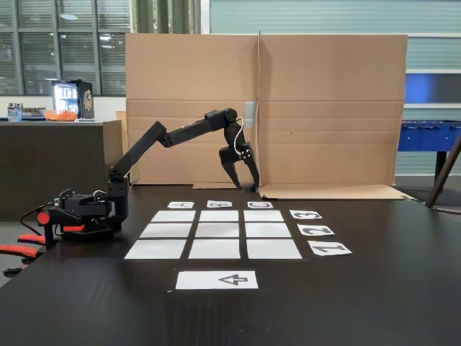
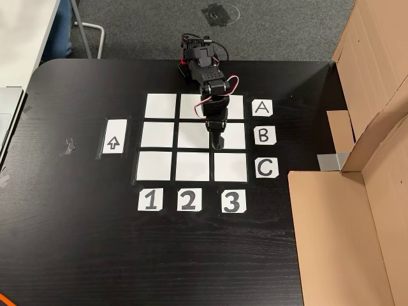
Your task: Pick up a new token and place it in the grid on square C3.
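In the fixed view from above, the arrow sheet [image 2: 113,136] lies well to the left of the pincer. Next comes the grid [image 2: 159,136], all nine cells bare white. The pincer [image 2: 217,145] hangs over the grid's right-hand column, about at the middle row. Square C3 [image 2: 230,167] is just below and to the right of its tip and has nothing on it. Right of the pincer stand the letter labels [image 2: 262,135], and further right the cardboard screen [image 2: 373,191].

From the side, the pincer [image 1: 243,186] points down at the desk [image 1: 374,303], its fingers looking slightly parted. It is most likely grasping something. The token is only faintly made out, black against a black desk and black fingers, between their tips.

As a small, short puck, it should be light and rigid, probably smooth-sided and apt to slip or roll. I would pinch it across its round wall, centred and low, with only modest force.
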`<move>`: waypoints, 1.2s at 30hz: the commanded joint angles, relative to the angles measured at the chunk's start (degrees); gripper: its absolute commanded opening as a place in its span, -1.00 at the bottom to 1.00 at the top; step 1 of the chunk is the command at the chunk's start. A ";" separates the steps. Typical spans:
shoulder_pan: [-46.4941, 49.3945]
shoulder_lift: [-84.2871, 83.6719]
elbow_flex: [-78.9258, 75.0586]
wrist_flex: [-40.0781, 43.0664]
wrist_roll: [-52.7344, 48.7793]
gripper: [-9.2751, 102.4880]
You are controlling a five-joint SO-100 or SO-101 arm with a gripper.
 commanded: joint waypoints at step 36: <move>-1.67 -16.17 -21.01 -2.81 -0.53 -0.85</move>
